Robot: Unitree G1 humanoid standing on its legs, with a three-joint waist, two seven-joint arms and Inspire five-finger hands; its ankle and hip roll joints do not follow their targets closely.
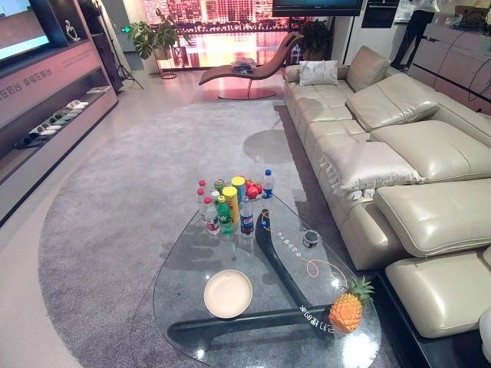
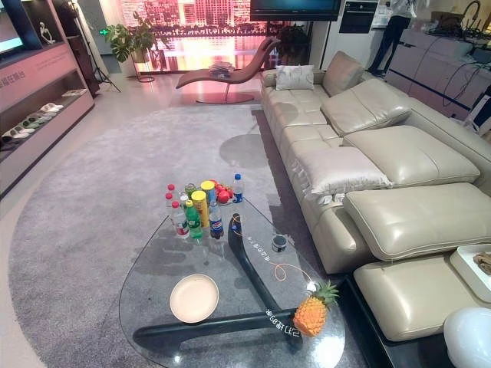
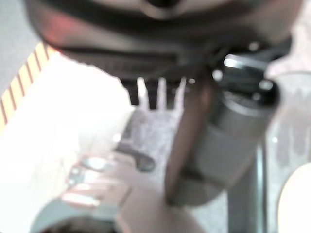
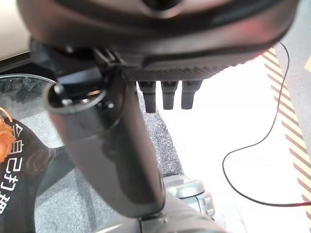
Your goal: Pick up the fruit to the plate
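Your fruit is the pineapple (image 1: 347,309), lying on its side at the near right corner of the glass table (image 1: 192,264), its green crown pointing to the far right. The plate (image 1: 228,294), cream and bare, lies flat on the glass to the pineapple's left, well apart from it, with the table's dark base showing through between them. Far end of the table: a cluster of bottles (image 1: 227,207) with something red among them, possibly more fruit, too small to tell. Beige sofa (image 1: 399,169) runs along the right. Left hand (image 3: 155,92) hangs off the table, fingers short and roughly straight, holding nothing; right hand (image 4: 167,94) the same, fingers hanging loose, thumb out, nothing in it, a corner of the table and an orange scrap of the pineapple at the edge of its wrist view. Judging by looks, the pineapple is stiff, knobbly-skinned, top-heavy and probably the heaviest thing here; if it is a replica it will be lighter. Take it round the body at mid height, thumb opposing fingers; rough skin should grip well. Avoid the crown, since leaves may bend or slip. Mind it rolling on slick glass as you close.
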